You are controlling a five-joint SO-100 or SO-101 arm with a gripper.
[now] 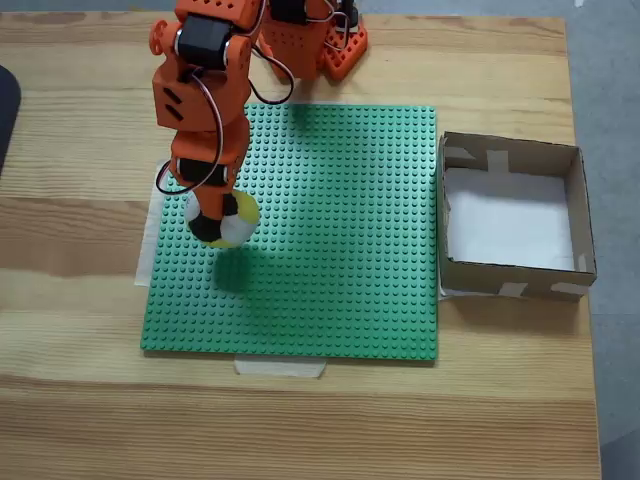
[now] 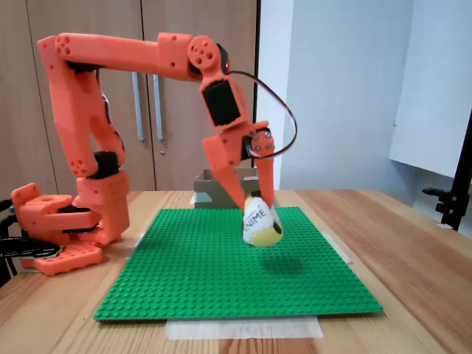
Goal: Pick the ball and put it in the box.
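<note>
The ball (image 1: 226,221) (image 2: 261,222), patched black, white and yellow with dark letters on a white patch, hangs a little above the green studded baseplate (image 1: 330,250) (image 2: 221,265). My orange gripper (image 1: 217,210) (image 2: 254,210) is shut on it from above, over the plate's left part in a fixed view from above. A shadow lies on the plate under the ball. The box (image 1: 574,215) (image 2: 210,190), brown cardboard with a white bottom, stands off the plate's right edge in that view, and behind the arm in the side fixed view.
The arm's orange base (image 1: 320,40) (image 2: 59,228) sits at the table's far edge. Pale tape (image 1: 280,367) holds the plate's front edge to the wooden table (image 1: 90,420). A dark object (image 1: 5,110) shows at the left border.
</note>
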